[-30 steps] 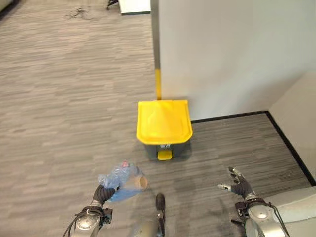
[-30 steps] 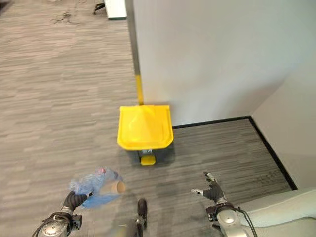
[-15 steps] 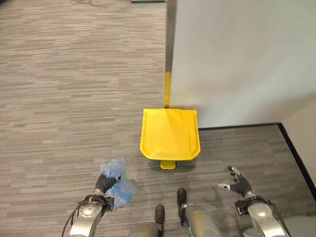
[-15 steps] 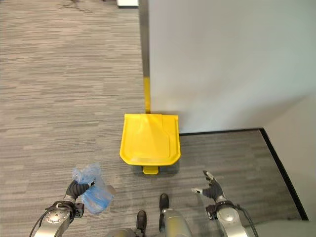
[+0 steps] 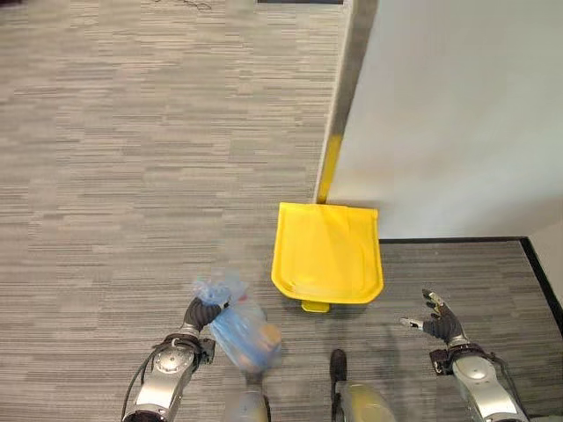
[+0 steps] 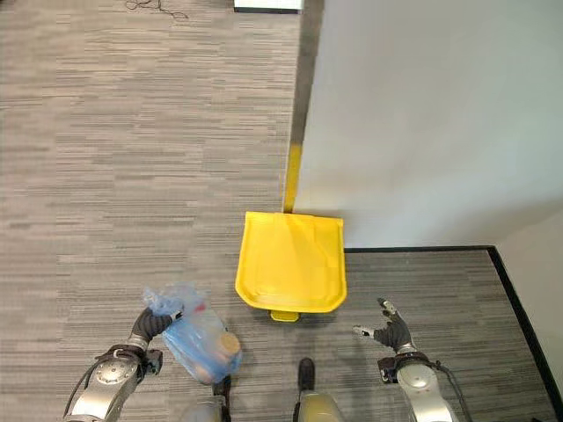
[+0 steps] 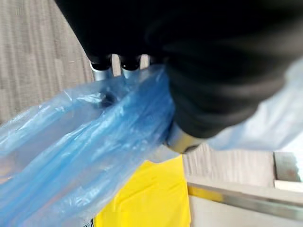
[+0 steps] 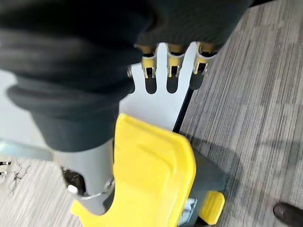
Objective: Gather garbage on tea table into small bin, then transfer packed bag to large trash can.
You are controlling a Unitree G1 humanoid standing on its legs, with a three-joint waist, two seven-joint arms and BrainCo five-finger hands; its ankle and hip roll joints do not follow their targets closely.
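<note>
Nearest the camera, the robot's left hand (image 5: 201, 313) has its fingers curled tight round the gathered neck of a blue plastic bag (image 5: 240, 332), which hangs from that grip clear of the grey striped carpet (image 5: 132, 176). The bag bulges on the side of the hand toward the trash can, and something orange or tan shows through its thin film. From the left wrist, the blue film (image 7: 80, 151) bunches directly against the hand's fingers (image 7: 102, 71), with the yellow lid showing past it.

On the other side, the right hand (image 6: 392, 333) holds nothing, its fingers spread and relaxed in the air above the carpet. It stands near the trash can's front right corner, apart from it. From the right wrist, the straight fingers (image 8: 173, 64) point past the can toward the wall.

Beyond both hands stands the large trash can (image 5: 327, 253), its yellow lid (image 6: 292, 260) closed over a grey body, a yellow foot pedal (image 5: 314, 306) jutting from its near side. The bag hangs near the can's front left corner, lower in the view than the lid and not touching it.

Behind the can rises a pale wall (image 5: 457, 114), the can's back edge set close against it. A metal corner strip (image 6: 302, 105), yellow at its foot, runs up the wall's edge just behind the can.
</note>
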